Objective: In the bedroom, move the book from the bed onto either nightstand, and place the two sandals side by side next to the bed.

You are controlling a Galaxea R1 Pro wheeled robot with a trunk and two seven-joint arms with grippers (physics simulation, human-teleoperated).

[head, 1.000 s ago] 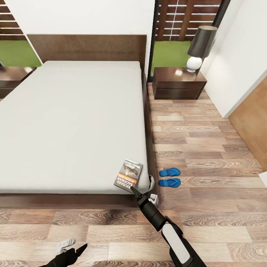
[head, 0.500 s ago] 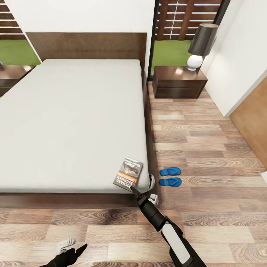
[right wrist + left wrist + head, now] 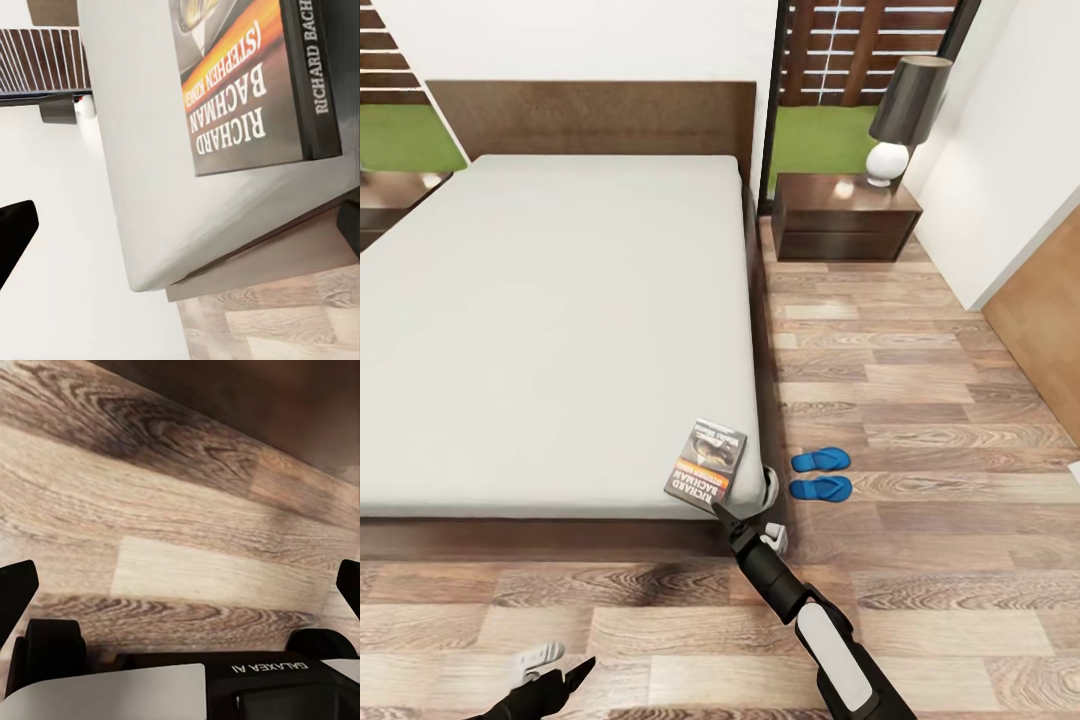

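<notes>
The book (image 3: pixel 706 463) lies flat on the bed (image 3: pixel 560 320), at the mattress corner nearest the robot, around 5 o'clock from the mattress middle. Its cover faces up, and in the right wrist view the book (image 3: pixel 255 82) shows its orange band and white lettering right at the mattress edge. The right tool (image 3: pixel 745 505) is at that same corner, its dark finger just beside the near edge of the book and its white finger beyond the corner; the fingers stand spread apart with nothing between them. The two sandals (image 3: pixel 821 474) lie side by side on the wooden floor (image 3: pixel 920 400), near the bed's side at 3 o'clock from the book. The nightstand (image 3: pixel 844 218) stands by the headboard, at 1 o'clock, with a lamp (image 3: pixel 903 115) on top. The left tool (image 3: pixel 553 664) hangs low over the floor at 7 o'clock, fingers parted and empty.
</notes>
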